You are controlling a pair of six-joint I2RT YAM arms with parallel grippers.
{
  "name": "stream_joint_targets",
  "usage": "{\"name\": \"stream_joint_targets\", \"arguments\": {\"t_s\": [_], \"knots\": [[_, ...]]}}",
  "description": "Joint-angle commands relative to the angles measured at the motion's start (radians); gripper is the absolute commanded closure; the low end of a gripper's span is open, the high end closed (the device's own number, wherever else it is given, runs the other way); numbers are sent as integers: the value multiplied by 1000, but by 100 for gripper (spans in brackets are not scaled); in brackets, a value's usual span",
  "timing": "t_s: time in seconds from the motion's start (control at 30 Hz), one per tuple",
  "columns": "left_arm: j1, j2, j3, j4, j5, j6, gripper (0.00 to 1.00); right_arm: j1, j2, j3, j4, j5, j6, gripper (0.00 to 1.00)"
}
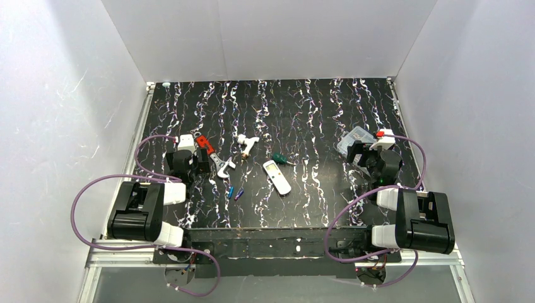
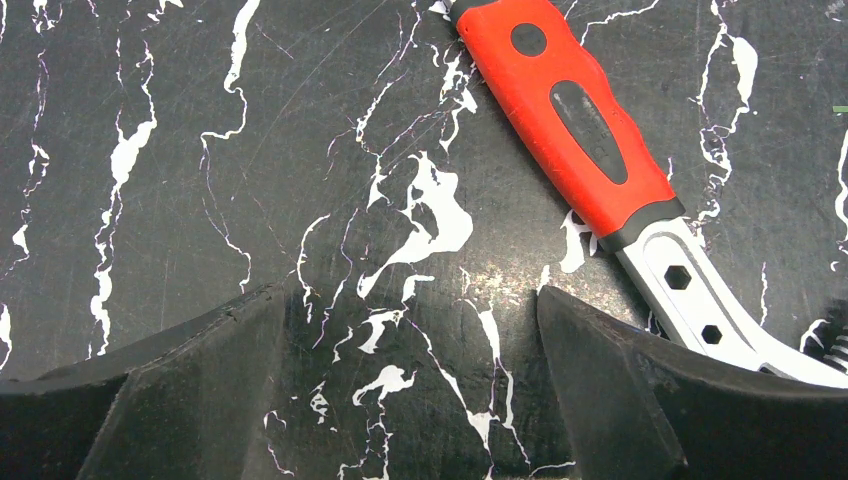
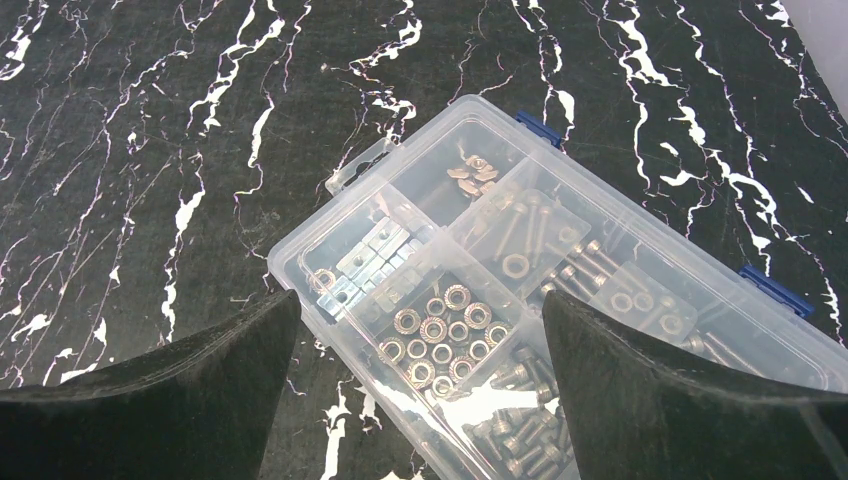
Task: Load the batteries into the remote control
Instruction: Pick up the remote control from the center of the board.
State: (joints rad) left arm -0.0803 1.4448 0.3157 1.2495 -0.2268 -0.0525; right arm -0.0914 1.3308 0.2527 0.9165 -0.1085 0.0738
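Plainly, the remote (image 1: pixel 277 177) lies flat on the surface (image 1: pixel 315 113) about midway between the two pairs of jaws and touched by neither. It is a slim white bar with rounded ends. It lies aslant, its far end turned toward the left jaws and its near end toward the right jaws. Small grey marks show on the upturned face near the far end; the top view is too small to tell more.

The two batteries (image 1: pixel 235 192) lie to the left of the remote and clear of it, nearer the left jaws than the right. They are tiny blue-purple cylinders, side by side with a small gap between them, both slanted the same way.

A green screwdriver (image 1: pixel 279 160) lies just beyond the remote's far end. A white pipe fitting (image 1: pixel 246 144) sits farther back, toward the left jaws.

The left jaws stand wide apart with only bare black, white-veined surface between them; they hold nothing. A red-handled tool (image 2: pixel 570 110) lies just ahead of them and to their right, and its silver metal end runs behind the right-hand finger (image 2: pixel 640 400).

The right jaws also stand wide apart and hold nothing. They hang over a clear box (image 3: pixel 520 300), lid closed, with nuts, washers and screws in its compartments. One corner of the box lies in the gap between the jaws.
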Motion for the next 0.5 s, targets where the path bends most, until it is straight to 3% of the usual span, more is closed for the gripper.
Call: {"name": "stream_joint_targets", "arguments": {"t_s": [0.0, 0.47], "knots": [[3, 41, -40, -199, 9, 34, 1, -4, -2, 20, 39, 4, -12, 0], [7, 39, -41, -190, -39, 24, 1, -4, -4, 18, 39, 4, -12, 0]]}}
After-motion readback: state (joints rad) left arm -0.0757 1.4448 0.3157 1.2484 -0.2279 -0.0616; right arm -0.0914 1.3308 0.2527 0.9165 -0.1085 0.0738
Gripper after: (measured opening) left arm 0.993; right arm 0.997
